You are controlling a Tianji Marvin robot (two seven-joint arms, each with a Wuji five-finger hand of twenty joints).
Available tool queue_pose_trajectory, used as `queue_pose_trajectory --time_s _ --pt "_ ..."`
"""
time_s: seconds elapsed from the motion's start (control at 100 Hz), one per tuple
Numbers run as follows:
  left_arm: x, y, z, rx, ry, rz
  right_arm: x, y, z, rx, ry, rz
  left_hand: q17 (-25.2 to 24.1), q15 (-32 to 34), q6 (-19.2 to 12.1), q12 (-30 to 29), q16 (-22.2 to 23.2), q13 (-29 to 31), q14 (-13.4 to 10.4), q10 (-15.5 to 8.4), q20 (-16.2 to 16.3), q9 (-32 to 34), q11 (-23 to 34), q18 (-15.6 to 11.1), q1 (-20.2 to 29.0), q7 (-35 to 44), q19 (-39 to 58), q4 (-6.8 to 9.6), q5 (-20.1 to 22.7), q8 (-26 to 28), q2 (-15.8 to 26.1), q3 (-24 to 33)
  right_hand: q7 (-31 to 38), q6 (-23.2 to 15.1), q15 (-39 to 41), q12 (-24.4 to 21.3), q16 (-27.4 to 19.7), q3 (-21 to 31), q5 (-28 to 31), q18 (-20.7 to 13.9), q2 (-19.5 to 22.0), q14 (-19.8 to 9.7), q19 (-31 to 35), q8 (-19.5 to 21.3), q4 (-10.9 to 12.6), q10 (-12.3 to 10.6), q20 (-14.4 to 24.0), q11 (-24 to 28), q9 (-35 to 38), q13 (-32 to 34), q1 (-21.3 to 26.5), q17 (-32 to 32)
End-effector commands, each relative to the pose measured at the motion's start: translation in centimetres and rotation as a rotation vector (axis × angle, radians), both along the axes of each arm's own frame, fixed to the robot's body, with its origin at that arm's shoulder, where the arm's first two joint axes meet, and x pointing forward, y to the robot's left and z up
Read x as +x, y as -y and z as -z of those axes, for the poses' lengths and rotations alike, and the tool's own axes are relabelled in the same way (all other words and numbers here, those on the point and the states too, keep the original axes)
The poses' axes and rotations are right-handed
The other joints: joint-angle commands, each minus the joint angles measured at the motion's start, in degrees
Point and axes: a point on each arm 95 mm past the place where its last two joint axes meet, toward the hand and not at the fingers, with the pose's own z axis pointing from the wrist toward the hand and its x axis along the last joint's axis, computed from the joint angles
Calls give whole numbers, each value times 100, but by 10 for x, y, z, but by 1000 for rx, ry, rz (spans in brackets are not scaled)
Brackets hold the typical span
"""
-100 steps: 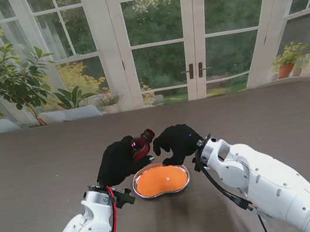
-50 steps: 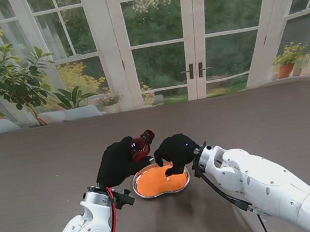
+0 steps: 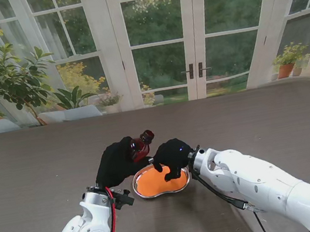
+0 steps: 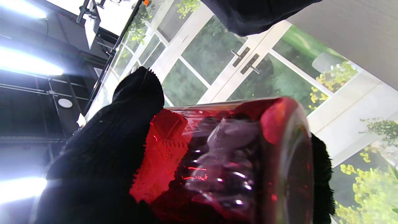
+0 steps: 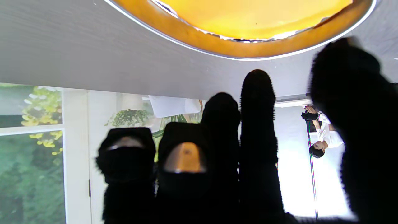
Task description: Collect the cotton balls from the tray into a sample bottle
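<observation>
An orange kidney-shaped tray (image 3: 151, 186) with a metal rim lies on the dark table in front of me. My left hand (image 3: 114, 162) is shut on a red sample bottle (image 3: 141, 144), held tilted just beyond the tray's far left edge; the left wrist view shows the bottle (image 4: 224, 161) held in that hand's black glove (image 4: 108, 149). My right hand (image 3: 172, 155) reaches down into the tray's right half and covers the spot where the cotton ball lay. In the right wrist view the fingers (image 5: 258, 130) are apart with nothing between them, close to the tray rim (image 5: 199, 40). No cotton ball shows.
The brown table (image 3: 44, 164) stretches wide on both sides and beyond the hands. Glass doors and potted plants (image 3: 12, 80) stand behind its far edge.
My right hand has moved down from above the tray's far right edge into the tray, and now covers the cotton ball. The left hand and bottle have stayed still.
</observation>
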Motion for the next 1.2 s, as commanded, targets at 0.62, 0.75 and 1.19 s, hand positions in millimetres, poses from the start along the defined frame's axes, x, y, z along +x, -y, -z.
queue_pose_trajectory --time_s 0.62,0.75,1.19 --pt "-2 0 -3 0 -5 9 4 -10 22 -114 -14 2 9 450 -1121 112 90 228 252 -205 101 319 64 -216 1495 1032 337 94 786 76 1732 1730 -515 195 1308 438 624 267 206 120 -136 -479 839 225 584 -285 -104 534 1259 126 -18 933" --pt "-2 0 -3 0 -7 11 5 -11 24 -132 -7 6 9 454 -1128 114 90 235 241 -212 101 330 66 -211 1495 1034 336 93 786 74 1722 1741 -469 185 1376 506 665 262 218 140 -159 -453 859 93 472 -293 -122 652 1280 125 22 991" --pt "-2 1 -2 -1 -10 13 8 -8 31 -172 13 29 12 449 -1121 126 86 246 263 -198 98 349 54 -195 1474 1022 332 82 807 55 1682 1795 -310 170 1425 461 705 232 358 159 -293 -507 872 6 387 -311 -139 814 1283 127 -71 1027"
